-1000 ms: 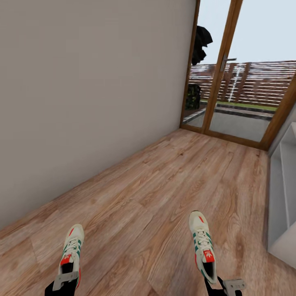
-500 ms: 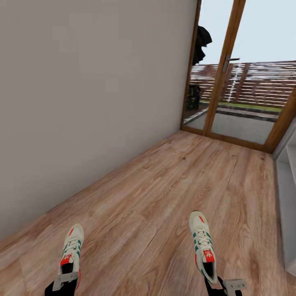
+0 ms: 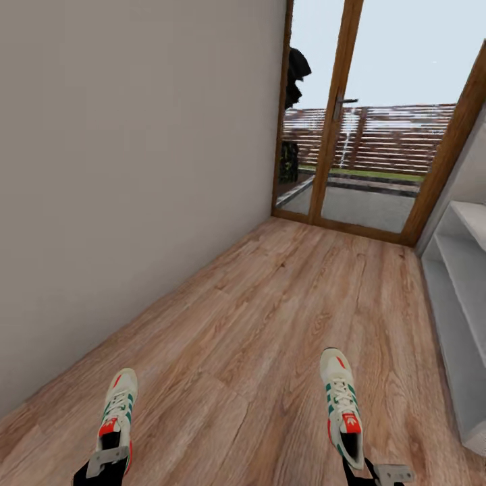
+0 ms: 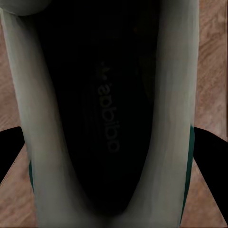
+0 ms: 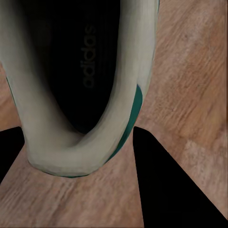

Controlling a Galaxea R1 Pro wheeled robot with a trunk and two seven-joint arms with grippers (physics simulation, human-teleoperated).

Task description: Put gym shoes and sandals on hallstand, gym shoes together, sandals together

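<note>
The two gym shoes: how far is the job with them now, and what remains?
Nothing sits on the hallstand in the part that shows. In hand: the left gripper holds one gym shoe by its heel, the right gripper holds the other gym shoe; both appear lifted above the corridor floor. Left: set both side by side on the rack. The sandals are out of view.

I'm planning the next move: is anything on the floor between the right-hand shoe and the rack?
Nothing visible. In the head view, bare wood floor lies between the right shoe, held at the right gripper, and the rack along the right wall. The rack's visible shelves look empty.
</note>
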